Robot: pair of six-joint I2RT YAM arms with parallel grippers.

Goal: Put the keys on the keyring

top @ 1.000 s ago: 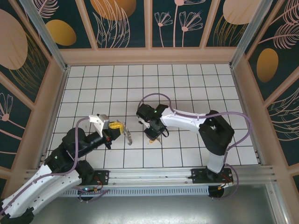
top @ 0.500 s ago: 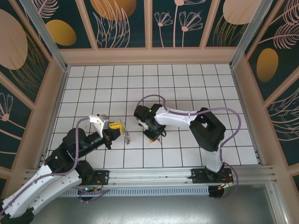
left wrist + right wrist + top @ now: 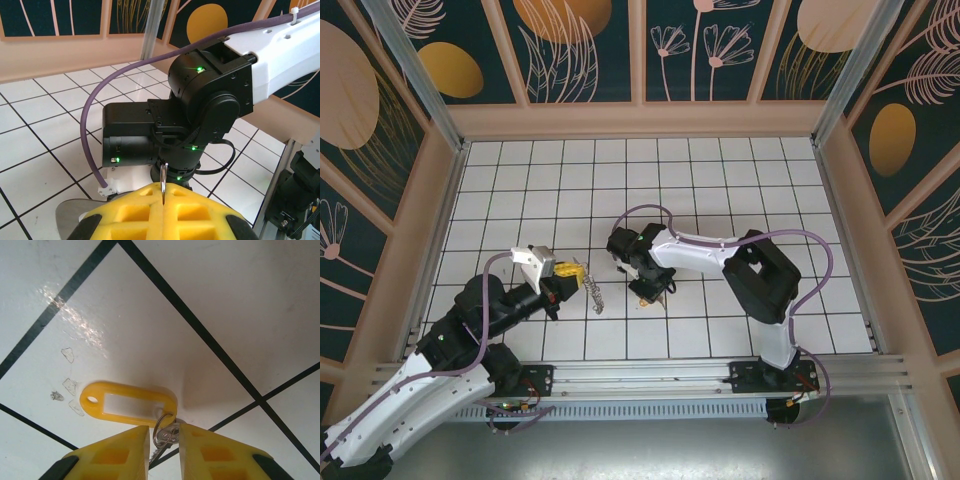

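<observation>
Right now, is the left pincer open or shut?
The left pincer is shut: in the left wrist view its yellow pads press together, pinching a thin silvery metal sliver. Key or ring, cannot tell.

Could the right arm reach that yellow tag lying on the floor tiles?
Probably yes. The right end effector hangs close over the yellow tag, its fingers either side of the tag's small ring, with nothing blocking the way.

Yellow tag (image 3: 129,404) on white-tiled table (image 3: 240,300)
</observation>
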